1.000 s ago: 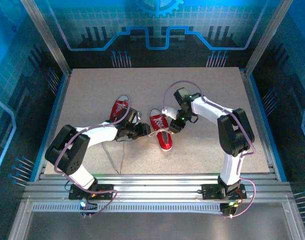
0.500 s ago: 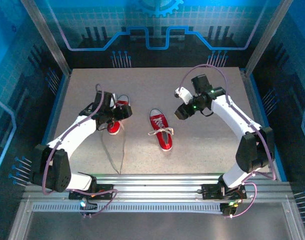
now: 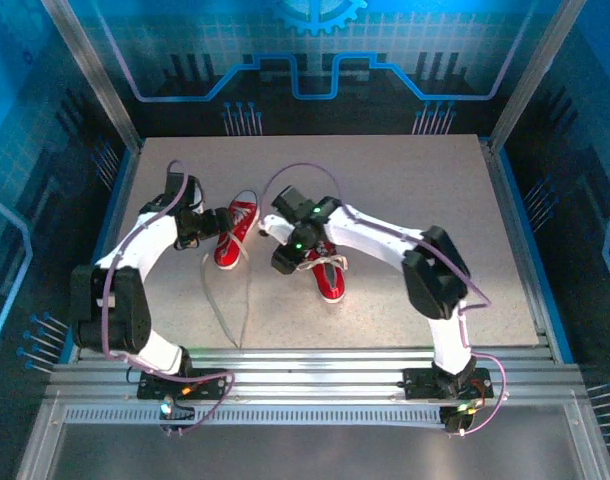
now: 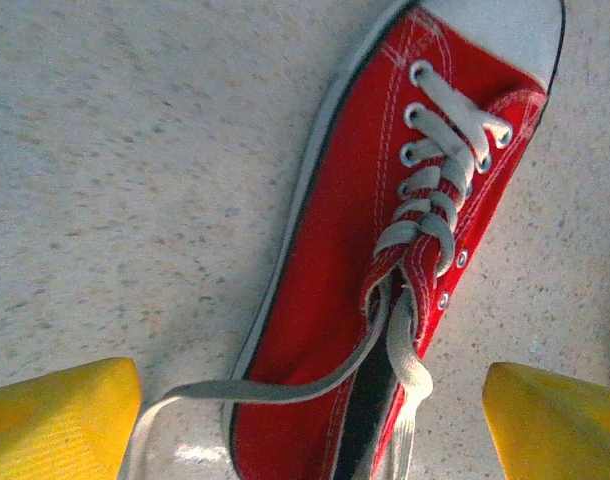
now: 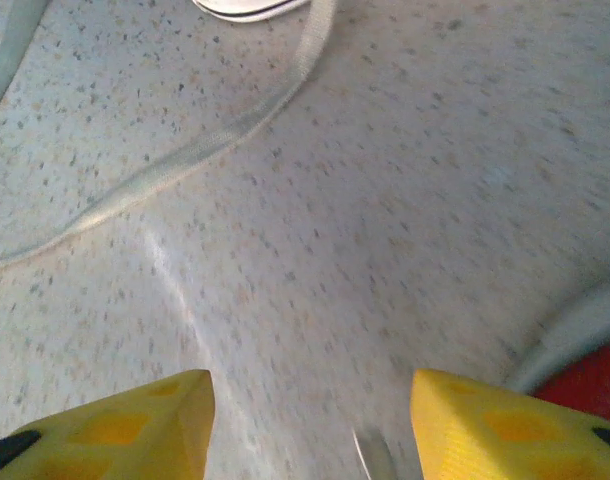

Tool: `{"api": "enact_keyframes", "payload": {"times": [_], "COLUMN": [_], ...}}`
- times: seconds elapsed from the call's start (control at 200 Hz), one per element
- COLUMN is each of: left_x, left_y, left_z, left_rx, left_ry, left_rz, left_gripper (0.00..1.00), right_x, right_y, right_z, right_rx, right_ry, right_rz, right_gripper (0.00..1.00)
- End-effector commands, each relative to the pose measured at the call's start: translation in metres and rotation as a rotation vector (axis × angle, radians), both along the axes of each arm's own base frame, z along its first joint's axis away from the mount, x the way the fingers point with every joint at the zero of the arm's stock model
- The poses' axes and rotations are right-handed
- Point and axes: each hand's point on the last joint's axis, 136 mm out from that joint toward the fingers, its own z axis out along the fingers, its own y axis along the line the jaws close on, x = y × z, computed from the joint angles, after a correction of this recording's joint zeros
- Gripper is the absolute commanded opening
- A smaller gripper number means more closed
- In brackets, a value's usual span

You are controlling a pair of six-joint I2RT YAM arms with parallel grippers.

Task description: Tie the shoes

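Two small red shoes with white soles lie mid-table, the left one untied, the right one tied in a bow. The left shoe [image 3: 237, 232] has my left gripper [image 3: 213, 222] hanging at its left side, open; in the left wrist view that shoe [image 4: 335, 300] lies between my wide-spread yellow fingertips [image 4: 65, 420], its loose white laces [image 4: 285, 390] trailing off the collar. My right gripper [image 3: 288, 258] hovers at the left side of the right shoe [image 3: 331, 283], partly covering it. In the right wrist view it [image 5: 310, 420] is open over bare tabletop, with a lace [image 5: 215, 140] ahead and a red shoe edge [image 5: 597, 385] at the right.
Long white laces [image 3: 225, 310] run from the left shoe toward the table's near edge. The speckled grey table [image 3: 415, 190] is walled by blue panels. A metal rail [image 3: 305, 365] spans the front, where both arm bases sit.
My right arm has swung from the right half of the table to the left side of the right shoe. My left gripper has drawn slightly left of the left shoe and opened wider.
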Motion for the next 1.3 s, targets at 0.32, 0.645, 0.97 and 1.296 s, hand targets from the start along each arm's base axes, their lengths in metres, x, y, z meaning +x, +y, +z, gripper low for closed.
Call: {"api": "enact_keyframes", "payload": {"times": [0.32, 0.645, 0.97, 1.296], "left_x": [-0.011, -0.033, -0.034, -0.039], "left_y": [-0.077, -0.150, -0.157, -0.058], "left_z": [-0.026, -0.031, 0.012, 0.029], "left_rx": [-0.208, -0.267, -0.184, -0.212], "left_ry": [0.095, 0.134, 0.022, -0.057], "left_rz": [-0.203, -0.289, -0.319, -0.031], "left_gripper": [0.72, 0.67, 0.72, 0.76], "right_x": [0.038, 0.057, 0.057, 0.037], "right_y": [-0.071, -0.144, -0.130, -0.043], "right_z": [-0.067, -0.062, -0.013, 0.000], "right_rx": [-0.251, -0.283, -0.179, -0.042], "right_ry": [0.069, 0.058, -0.025, -0.008], "right_rz": [-0.189, -0.306, -0.299, -0.193], "right_gripper": [0.53, 0.52, 0.54, 0.55]}}
